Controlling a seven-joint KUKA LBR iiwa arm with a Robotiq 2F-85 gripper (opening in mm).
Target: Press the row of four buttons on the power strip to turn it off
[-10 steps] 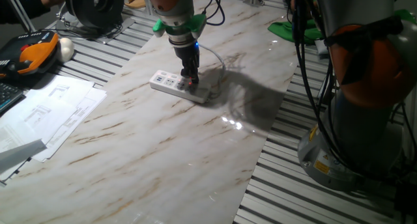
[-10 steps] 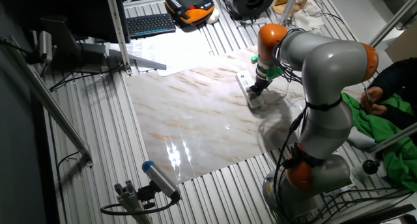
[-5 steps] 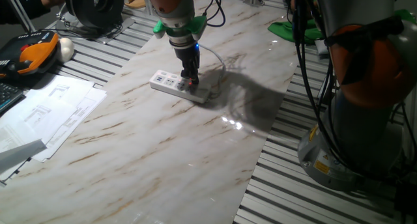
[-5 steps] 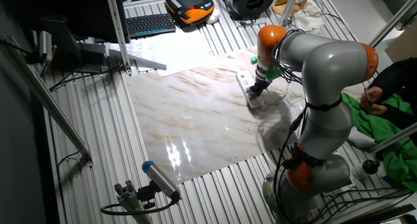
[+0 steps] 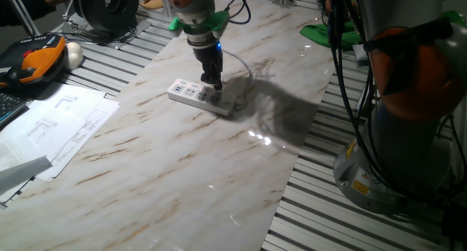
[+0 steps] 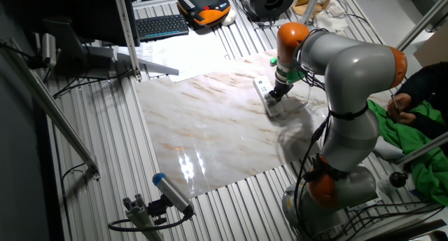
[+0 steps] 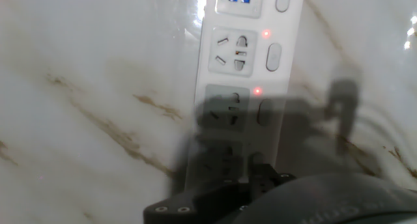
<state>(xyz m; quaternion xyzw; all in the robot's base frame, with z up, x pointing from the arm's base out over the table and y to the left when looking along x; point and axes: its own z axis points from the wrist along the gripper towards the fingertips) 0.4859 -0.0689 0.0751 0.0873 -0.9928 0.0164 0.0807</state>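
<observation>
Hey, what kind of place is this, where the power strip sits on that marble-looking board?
Most likely a robotics lab or workshop. The board rests on a slatted aluminium bench; a teach pendant and a keyboard lie beside it, and loose papers are spread near the keyboard.

arm bent over, tool point(image 5: 214, 84) pointing down

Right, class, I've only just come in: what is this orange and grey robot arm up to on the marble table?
The arm's end effector is positioned over the cable end of the flat white plastic power strip on the marble-patterned table. In the hand view, two small red lights glow beside the oval switch buttons along one edge, so those sections appear to be powered. The end effector's shadow covers the nearest sockets. Whether a button is being pressed right now cannot be seen.
</observation>
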